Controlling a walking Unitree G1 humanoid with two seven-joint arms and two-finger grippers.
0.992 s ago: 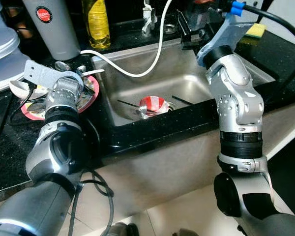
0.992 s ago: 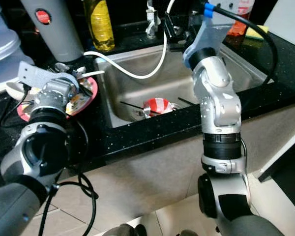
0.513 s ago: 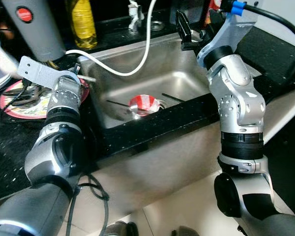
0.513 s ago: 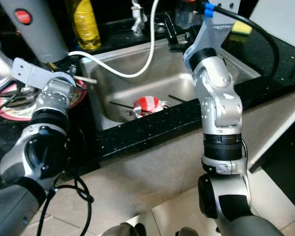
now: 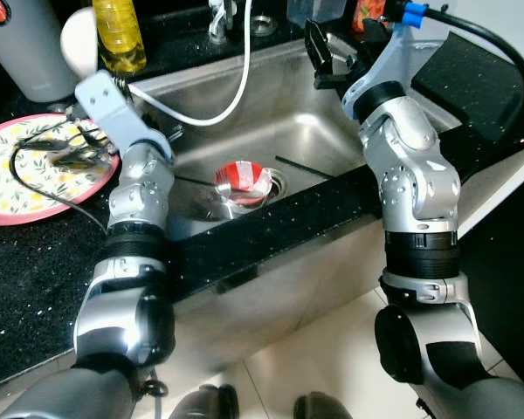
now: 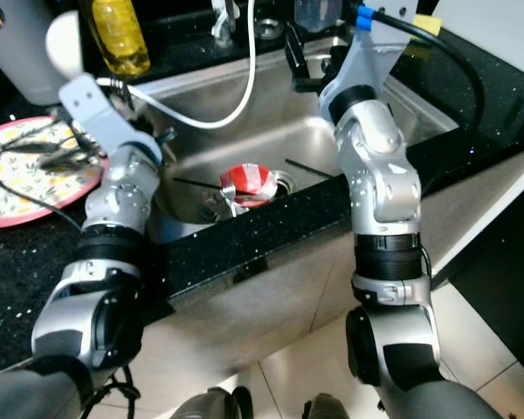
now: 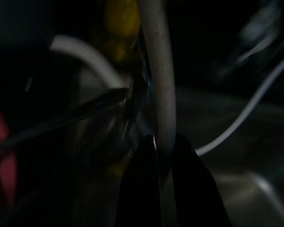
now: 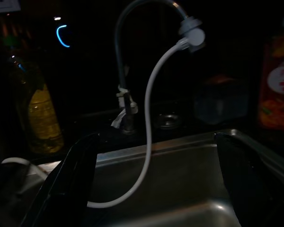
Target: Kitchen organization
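My left gripper [image 7: 163, 149] is shut on the thin white handle of a spoon. It hovers between the floral plate [image 5: 13, 196] and the sink [image 5: 323, 122], and the spoon's white bowl [image 5: 79, 39] stands up beside the yellow bottle [image 5: 118, 35]. Dark cutlery [image 5: 65, 157] lies on the plate. A red-and-white cup [image 5: 242, 179] lies on its side at the sink drain, with black chopsticks [image 5: 301, 166] next to it. My right gripper [image 8: 156, 189] hangs open over the sink's far right corner, with nothing between its fingers.
A white hose [image 5: 236, 78] loops from the faucet [image 8: 125, 61] down to the sink's left rim. A grey canister [image 5: 17, 48] stands behind the plate. A yellow sponge [image 6: 426, 24] lies on the black counter [image 5: 44, 279] to the far right. Bottles and a container stand behind the sink.
The camera has shifted, sliding the scene left. My left gripper has risen off the plate with the white spoon and swung toward the sink's edge. The right arm holds its place.
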